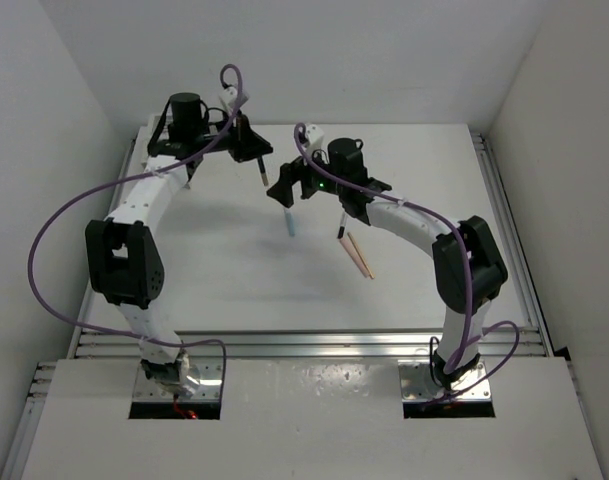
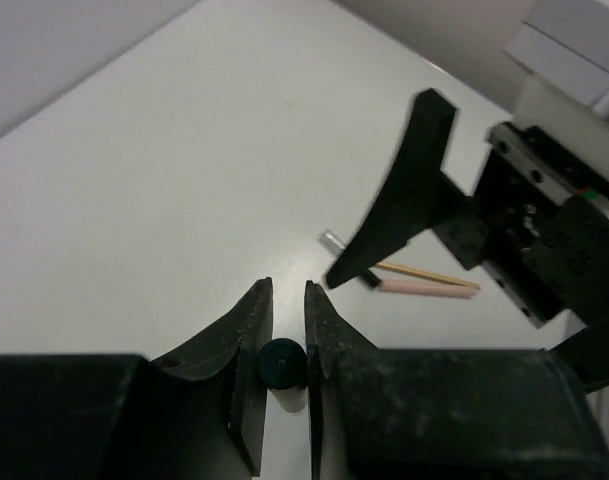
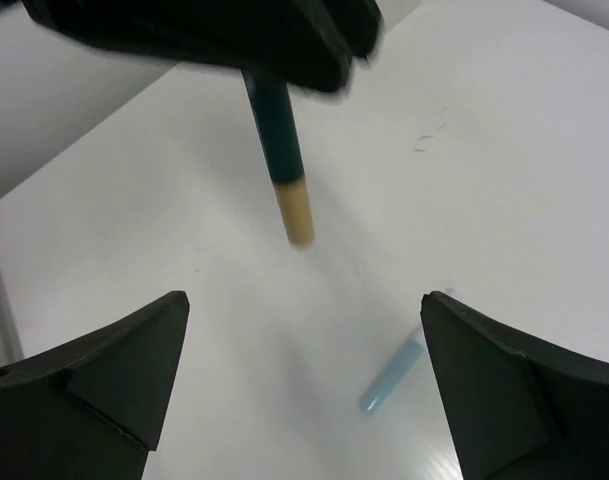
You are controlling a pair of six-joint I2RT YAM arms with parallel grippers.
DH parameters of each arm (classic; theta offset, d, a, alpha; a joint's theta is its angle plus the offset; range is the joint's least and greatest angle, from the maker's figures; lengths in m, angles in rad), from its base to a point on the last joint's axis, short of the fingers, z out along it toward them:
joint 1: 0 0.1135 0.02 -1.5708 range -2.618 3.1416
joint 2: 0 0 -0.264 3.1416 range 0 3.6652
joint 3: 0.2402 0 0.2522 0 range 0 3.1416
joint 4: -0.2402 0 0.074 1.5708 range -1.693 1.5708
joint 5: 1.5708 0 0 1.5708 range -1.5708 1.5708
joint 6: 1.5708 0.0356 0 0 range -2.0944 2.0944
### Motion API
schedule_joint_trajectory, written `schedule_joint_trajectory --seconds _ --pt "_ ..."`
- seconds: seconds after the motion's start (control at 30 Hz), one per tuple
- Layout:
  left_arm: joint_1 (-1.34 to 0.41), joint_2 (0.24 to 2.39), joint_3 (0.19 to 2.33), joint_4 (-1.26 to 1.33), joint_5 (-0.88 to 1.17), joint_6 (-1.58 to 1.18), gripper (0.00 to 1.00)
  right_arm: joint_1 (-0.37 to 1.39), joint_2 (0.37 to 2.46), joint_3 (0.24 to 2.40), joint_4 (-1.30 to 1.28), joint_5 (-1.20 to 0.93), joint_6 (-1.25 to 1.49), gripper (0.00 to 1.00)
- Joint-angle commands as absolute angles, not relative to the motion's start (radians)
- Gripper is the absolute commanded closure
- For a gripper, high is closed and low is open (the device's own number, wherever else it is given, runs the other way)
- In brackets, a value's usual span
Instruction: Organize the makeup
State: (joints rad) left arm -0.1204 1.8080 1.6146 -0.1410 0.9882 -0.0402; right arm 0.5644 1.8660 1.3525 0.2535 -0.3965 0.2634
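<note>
Your left claw (image 1: 249,148) is clenched on a dark stick (image 1: 259,172). In the left wrist view its fingers (image 2: 252,330) press against both sides of the stick's round top end (image 2: 281,362). The stick hangs upright below the claw. In the right wrist view its dark shaft ends in a tan tip (image 3: 299,215) that points down at the tabletop (image 1: 234,270); I cannot tell whether the tip touches the surface.

Your right claw (image 1: 287,190) is released, with its fingers (image 3: 114,380) spread wide and nothing between them. It sits just beside the left claw, on that claw's right, and it faces the held stick.

The light blue stick (image 1: 290,225) lies flat on the tabletop just below the right claw, on the side toward the arm bases. In the right wrist view it falls inside the spread of the fingers, closer to the right-hand one (image 3: 394,375).

The peach-pink stick (image 1: 362,256) lies flat, further to the right claw's right and nearer the bases, beside the right forearm. A thin tan stick (image 2: 424,272) lies right alongside it, almost parallel. From the left claw these two show past the right claw's finger (image 2: 404,190).

A short pale grey stick (image 2: 331,240) peeks out beside that finger; its black end shows on the finger's other side, by the peach-pink stick.
</note>
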Motion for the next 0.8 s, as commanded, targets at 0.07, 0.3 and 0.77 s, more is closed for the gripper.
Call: schedule_joint_trajectory --seconds 0.07,0.3,0.77 --pt "-0.011 1.839 1.736 -0.103 0.777 0.044 1.00 0.539 1.864 1.387 0.194 -0.255 0.261 0.00" --pt "0.127 1.986 1.893 0.116 0.399 0.149 1.00 0.515 1.824 1.319 0.129 -0.175 0.201 0.00" --pt "0.192 2.335 2.068 0.471 0.196 0.215 1.00 0.499 1.855 1.330 -0.055 -0.161 0.141 0.00"
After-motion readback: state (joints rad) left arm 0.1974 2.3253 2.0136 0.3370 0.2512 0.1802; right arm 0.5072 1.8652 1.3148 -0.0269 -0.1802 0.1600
